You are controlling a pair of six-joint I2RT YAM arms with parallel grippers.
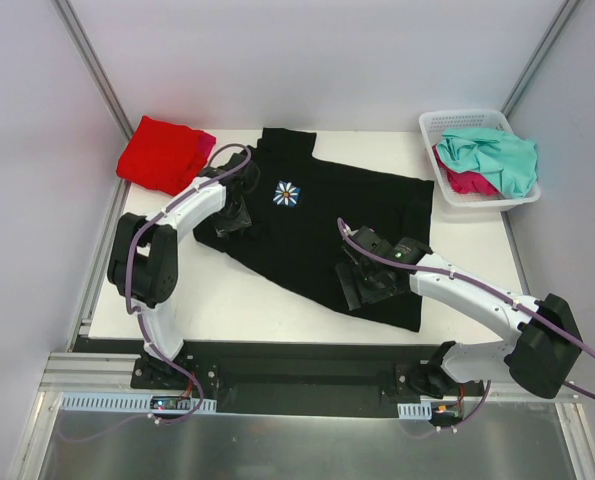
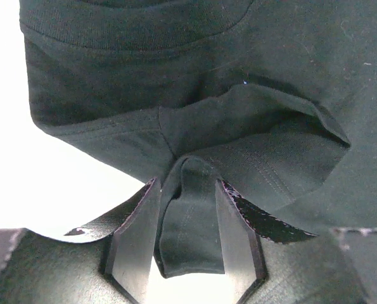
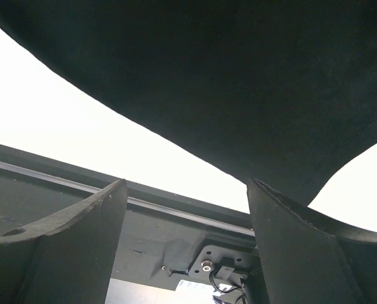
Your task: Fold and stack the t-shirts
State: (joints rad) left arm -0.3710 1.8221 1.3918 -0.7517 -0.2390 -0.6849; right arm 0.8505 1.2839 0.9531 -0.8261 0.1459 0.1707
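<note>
Left gripper (image 2: 187,190) is closing on a fold of the black shirt (image 1: 347,200) near the bench's (image 1: 247,300) left edge. Right gripper (image 1: 362,280) gapes wide, empty, at the shirt's near hem.

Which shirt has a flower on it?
The big black t-shirt spread across the table: it has a white daisy. The red shirt, teal shirt and pink shirt show no flower.

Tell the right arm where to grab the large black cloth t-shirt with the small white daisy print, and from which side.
Grip the black daisy-print t-shirt at its near edge, probably coming in low from the table's near side. That edge lies flat and free beside the right gripper, whose jaws stand open; the left gripper is closing on a fold by the sleeve.
</note>
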